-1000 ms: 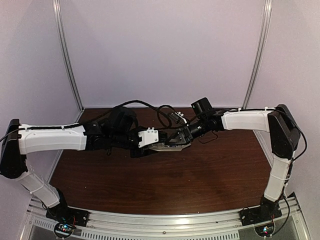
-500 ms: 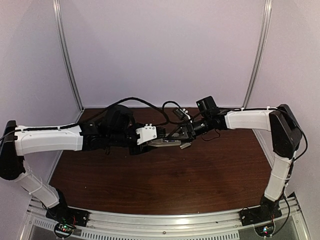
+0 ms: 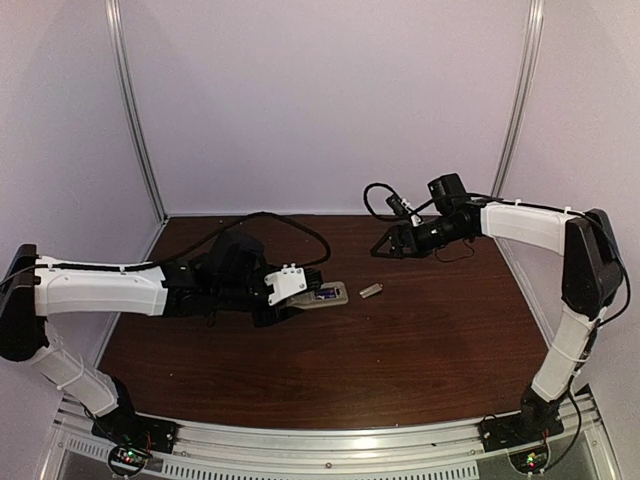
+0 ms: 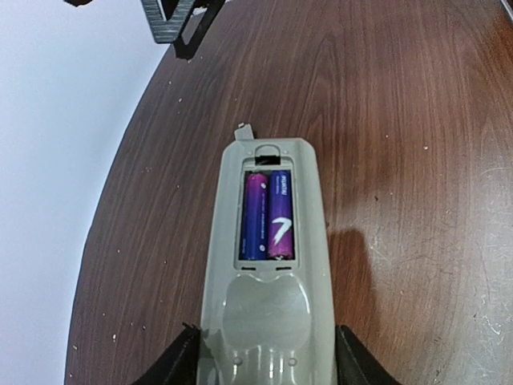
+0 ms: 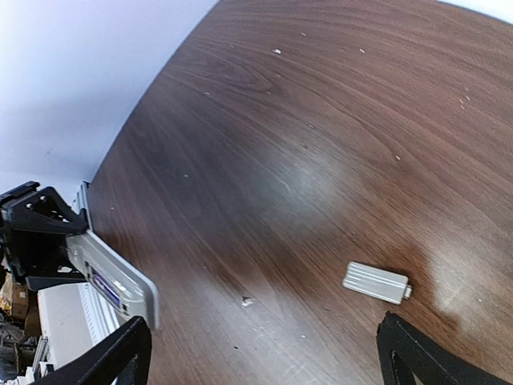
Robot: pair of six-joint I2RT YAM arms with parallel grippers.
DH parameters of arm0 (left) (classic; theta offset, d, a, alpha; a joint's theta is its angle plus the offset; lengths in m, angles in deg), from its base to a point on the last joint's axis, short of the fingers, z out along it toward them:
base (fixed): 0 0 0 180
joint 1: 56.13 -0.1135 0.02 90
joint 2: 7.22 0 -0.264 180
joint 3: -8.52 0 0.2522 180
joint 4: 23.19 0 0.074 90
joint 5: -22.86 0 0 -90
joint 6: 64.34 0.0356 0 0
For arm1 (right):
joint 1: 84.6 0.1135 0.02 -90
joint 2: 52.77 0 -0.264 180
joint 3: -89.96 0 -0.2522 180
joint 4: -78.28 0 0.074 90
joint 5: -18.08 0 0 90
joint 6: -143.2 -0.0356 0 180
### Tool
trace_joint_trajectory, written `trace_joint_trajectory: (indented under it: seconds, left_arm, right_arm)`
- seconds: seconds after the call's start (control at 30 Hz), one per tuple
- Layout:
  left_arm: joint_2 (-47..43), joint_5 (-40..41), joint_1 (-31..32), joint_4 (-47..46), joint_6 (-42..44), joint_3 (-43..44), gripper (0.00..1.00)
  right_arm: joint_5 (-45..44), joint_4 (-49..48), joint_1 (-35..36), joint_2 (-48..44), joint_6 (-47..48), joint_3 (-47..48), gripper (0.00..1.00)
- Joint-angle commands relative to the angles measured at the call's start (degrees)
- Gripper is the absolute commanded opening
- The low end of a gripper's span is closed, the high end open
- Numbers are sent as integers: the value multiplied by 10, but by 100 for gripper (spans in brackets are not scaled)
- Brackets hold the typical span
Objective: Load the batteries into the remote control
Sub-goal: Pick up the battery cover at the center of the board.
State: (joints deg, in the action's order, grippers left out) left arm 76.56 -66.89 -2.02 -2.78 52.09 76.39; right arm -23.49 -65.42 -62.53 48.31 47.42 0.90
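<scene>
Top view: dark brown wood table (image 3: 420,350), pale lilac walls (image 3: 320,100), 2 metal rails (image 3: 136,110) at the back corners. Left gripper (image 3: 300,295) is clamped on 1 end of the remote control (image 3: 328,295), mid-left; cannot tell if the remote control touches the wood. Small beige cover piece (image 3: 371,291) lies flat just right of it, not touching. Right gripper (image 3: 392,245) is raised near the back right, jaws wide, holding nothing. Left wrist: remote control back-up, compartment uncovered, 2 batteries (image 4: 267,215) seated side by side inside; wood has white specks, white wall on the left. Right wrist: fingers spread at the bottom corners, cover piece alone on glare-streaked wood, remote control at far left.
</scene>
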Motion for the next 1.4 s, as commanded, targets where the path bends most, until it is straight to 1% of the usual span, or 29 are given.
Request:
trace_joint_trajectory:
  seconds: [0.0, 0.03, 0.13, 0.2, 0.23, 0.27, 0.3, 0.4, 0.53, 0.6, 0.77, 1.07, 1.37]
  left_arm:
    - [-21, 34, 1, -52, -49, -23, 0]
    - [-21, 36, 1, -52, -52, -25, 0]
    - [-19, 38, 1, -51, -61, -30, 0]
    - [-20, 40, 1, -52, -67, -33, 0]
    - [-20, 40, 1, -52, -71, -34, 0]
    - [-20, 40, 1, -53, -72, -35, 0]
    - [-19, 41, 1, -54, -74, -35, 0]
    - [-16, 42, 1, -54, -77, -36, 0]
    - [-16, 45, 1, -52, -78, -34, 0]
    - [-15, 46, 1, -52, -78, -32, 0]
    - [-13, 46, 1, -52, -80, -30, 0]
    - [-11, 48, 1, -58, -85, -37, 0]
    - [-10, 48, 1, -64, -89, -39, 0]
  right_arm:
    - [-73, 76, -26, 55, 18, 25, 98]
    - [-76, 77, -27, 62, 19, 26, 96]
    - [-98, 58, -26, 68, 14, 19, 93]
    - [-112, 58, -27, 78, 10, 26, 84]
    - [-110, 58, -27, 86, 8, 31, 78]
    - [-112, 62, -27, 95, 5, 38, 68]
    - [-117, 71, -27, 106, 4, 49, 63]
    - [-122, 72, -25, 132, -1, 64, 53]
    - [-136, 74, -21, 154, -7, 80, 50]
    - [-138, 71, -22, 165, -13, 83, 45]
    - [-118, 61, -21, 192, -24, 92, 38]
    - [-104, 59, -18, 219, -23, 99, 37]
    - [-96, 63, -12, 246, -23, 119, 28]
